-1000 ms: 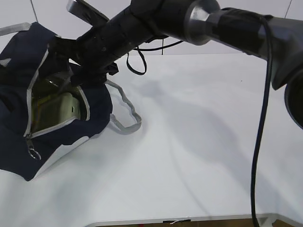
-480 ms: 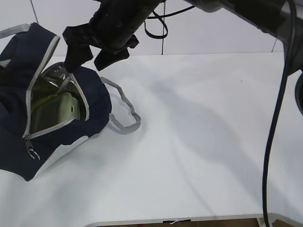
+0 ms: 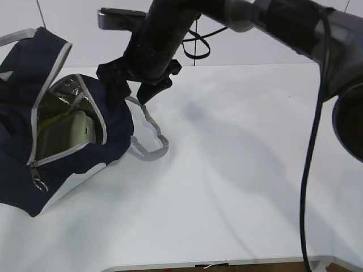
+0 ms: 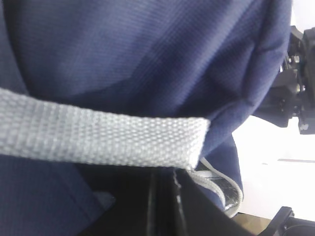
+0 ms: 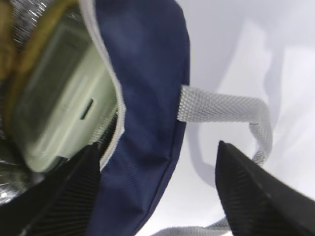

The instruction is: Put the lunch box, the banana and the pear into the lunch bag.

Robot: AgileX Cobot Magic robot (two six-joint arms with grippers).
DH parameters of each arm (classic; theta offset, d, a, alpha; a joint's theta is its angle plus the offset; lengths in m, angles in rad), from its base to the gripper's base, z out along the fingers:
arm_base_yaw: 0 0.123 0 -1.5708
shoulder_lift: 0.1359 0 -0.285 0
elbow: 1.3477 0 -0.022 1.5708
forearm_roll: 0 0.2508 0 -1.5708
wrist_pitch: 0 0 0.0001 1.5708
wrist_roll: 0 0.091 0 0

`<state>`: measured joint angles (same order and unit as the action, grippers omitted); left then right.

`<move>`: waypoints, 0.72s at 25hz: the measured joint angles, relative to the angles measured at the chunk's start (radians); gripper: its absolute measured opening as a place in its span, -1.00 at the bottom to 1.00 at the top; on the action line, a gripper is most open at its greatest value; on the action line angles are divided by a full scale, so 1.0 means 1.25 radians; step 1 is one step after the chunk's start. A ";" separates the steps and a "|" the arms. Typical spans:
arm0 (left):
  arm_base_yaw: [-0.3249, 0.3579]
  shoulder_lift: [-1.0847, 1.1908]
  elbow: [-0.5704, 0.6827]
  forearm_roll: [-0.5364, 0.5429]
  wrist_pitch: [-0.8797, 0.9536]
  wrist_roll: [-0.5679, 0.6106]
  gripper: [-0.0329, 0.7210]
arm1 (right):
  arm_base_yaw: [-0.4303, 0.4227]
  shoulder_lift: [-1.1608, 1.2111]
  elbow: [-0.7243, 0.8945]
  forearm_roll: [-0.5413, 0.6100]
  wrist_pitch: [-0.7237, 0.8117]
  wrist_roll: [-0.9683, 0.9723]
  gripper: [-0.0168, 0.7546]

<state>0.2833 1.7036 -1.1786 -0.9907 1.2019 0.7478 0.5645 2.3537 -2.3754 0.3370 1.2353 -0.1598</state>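
The navy lunch bag (image 3: pixel 17 85) lies on its side at the left with its foil-lined mouth open. Inside it sits the lunch box (image 3: pixel 68 135), its pale green lid (image 5: pixel 59 108) facing out. A yellow strip (image 3: pixel 52 120) shows behind the box; I cannot tell whether it is the banana or the pear. My right gripper (image 3: pixel 129 90) hangs open and empty just above the bag's right rim (image 5: pixel 142 73). My left gripper (image 4: pixel 165 196) just shows at the left edge of the exterior view. Its jaws are shut on the bag's grey webbing handle (image 4: pixel 98 132), close against the navy fabric (image 4: pixel 147 54).
The bag's other grey handle (image 3: pixel 150 133) loops out flat on the white table (image 3: pixel 244 164) under the right gripper. A metal ring pull (image 3: pixel 38 182) hangs at the bag's lower left. The right arm (image 3: pixel 272 22) spans the top of the exterior view.
The right gripper has swung right from above the bag's mouth. It now hovers over the bag's right rim with nothing in it. The bag and the lunch box have stayed put.
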 joint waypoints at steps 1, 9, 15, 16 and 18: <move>0.000 0.000 0.000 0.000 0.000 0.000 -0.96 | 0.000 0.009 0.000 -0.001 0.001 0.005 0.57; 0.000 0.000 0.000 0.000 0.000 0.000 -0.96 | 0.000 0.035 0.000 -0.005 -0.007 0.013 0.56; 0.000 0.000 0.000 0.000 0.000 0.000 -0.96 | 0.000 0.056 0.000 0.007 -0.011 0.013 0.54; 0.000 0.000 0.000 0.000 0.000 0.000 -0.96 | 0.000 0.058 0.000 0.009 -0.011 0.013 0.51; 0.000 0.000 0.000 0.000 0.000 0.000 -0.96 | 0.000 0.058 0.000 0.011 -0.014 0.013 0.40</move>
<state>0.2833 1.7036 -1.1786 -0.9907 1.2019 0.7478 0.5645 2.4265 -2.3754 0.3509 1.2180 -0.1434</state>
